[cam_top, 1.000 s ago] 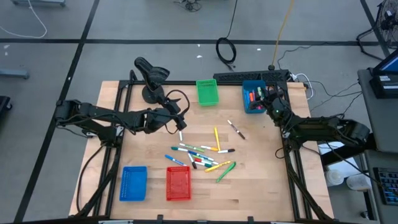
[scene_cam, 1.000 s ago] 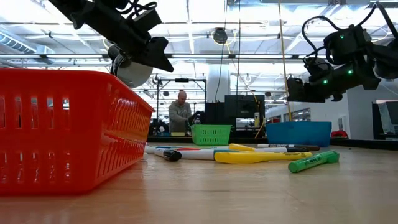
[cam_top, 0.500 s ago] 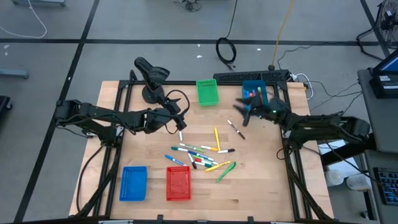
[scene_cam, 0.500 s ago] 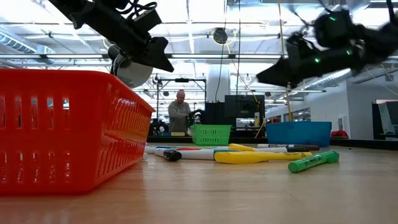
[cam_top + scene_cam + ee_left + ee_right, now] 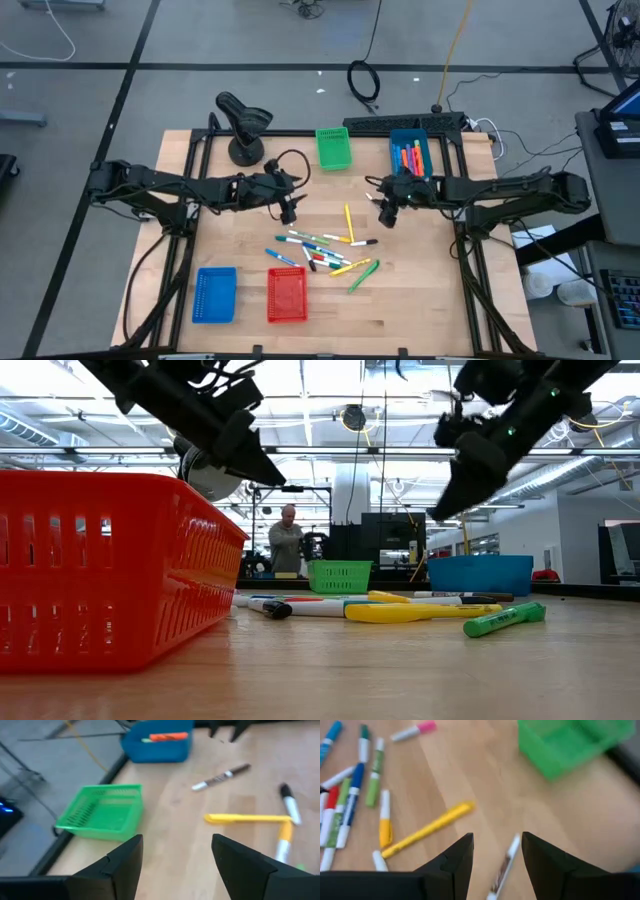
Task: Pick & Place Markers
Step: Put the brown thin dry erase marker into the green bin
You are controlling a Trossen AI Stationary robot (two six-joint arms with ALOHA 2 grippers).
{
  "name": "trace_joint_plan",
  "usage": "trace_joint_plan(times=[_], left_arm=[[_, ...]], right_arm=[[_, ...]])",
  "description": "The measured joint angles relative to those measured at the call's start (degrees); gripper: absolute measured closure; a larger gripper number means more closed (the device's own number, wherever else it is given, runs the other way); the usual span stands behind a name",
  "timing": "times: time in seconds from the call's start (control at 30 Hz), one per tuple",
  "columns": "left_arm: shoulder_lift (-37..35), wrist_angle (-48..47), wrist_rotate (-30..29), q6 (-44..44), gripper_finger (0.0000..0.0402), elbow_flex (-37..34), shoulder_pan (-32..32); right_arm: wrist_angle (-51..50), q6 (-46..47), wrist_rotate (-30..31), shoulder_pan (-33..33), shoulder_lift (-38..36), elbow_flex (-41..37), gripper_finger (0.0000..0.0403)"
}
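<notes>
Several markers (image 5: 320, 250) lie in a loose pile on the wooden table's middle. A yellow marker (image 5: 348, 222) and a brown-capped white marker (image 5: 504, 865) lie apart, farther back. My right gripper (image 5: 384, 218) hangs open above the brown-capped marker, slanting down, one finger on each side of it in the right wrist view (image 5: 497, 855). My left gripper (image 5: 289, 214) hangs open above bare wood left of the pile, its fingers wide apart in the left wrist view (image 5: 175, 865). Neither gripper holds anything.
A green basket (image 5: 334, 148) stands at the far edge. Right of it, a blue basket (image 5: 411, 155) holds orange and pink markers. A second blue basket (image 5: 215, 294) and a red basket (image 5: 287, 295) stand near the front edge. A black stand (image 5: 243, 125) is at the far left.
My right gripper has swung from above the far blue basket toward the table's left and near side, tipping less steeply, and now hangs over the brown-capped marker. My left gripper has turned on its wrist without shifting place.
</notes>
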Motion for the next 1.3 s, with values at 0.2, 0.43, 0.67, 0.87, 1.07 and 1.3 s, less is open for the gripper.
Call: trace_joint_plan(times=[0.2,0.43,0.67,0.87,1.07,1.3], left_arm=[[0.01,-1.21,1.37,-0.14,0.0165,-0.02,0.43],[0.02,-0.66,5.65,0.01,0.0166,-0.02,0.41],[0.02,-0.5,5.8,-0.19,0.0168,-0.02,0.48],[0.02,-0.56,5.81,-0.25,0.0172,-0.02,0.48],[0.02,-0.56,5.82,-0.32,0.0183,-0.02,0.48],[0.02,-0.58,5.82,-0.38,0.0174,-0.02,0.48]], right_arm=[[0.22,5.07,0.09,1.5,3.88,-5.02,0.0248],[2.56,5.37,-0.19,1.49,9.68,-5.97,0.0248],[5.05,5.16,-1.81,1.44,14.39,-5.98,0.0248],[5.76,4.3,-2.65,1.44,19.71,-5.66,0.025],[4.52,1.26,-5.32,0.87,20.92,-5.76,0.0298],[2.93,-2.03,-6.8,-1.12,20.96,-5.83,0.0384]])
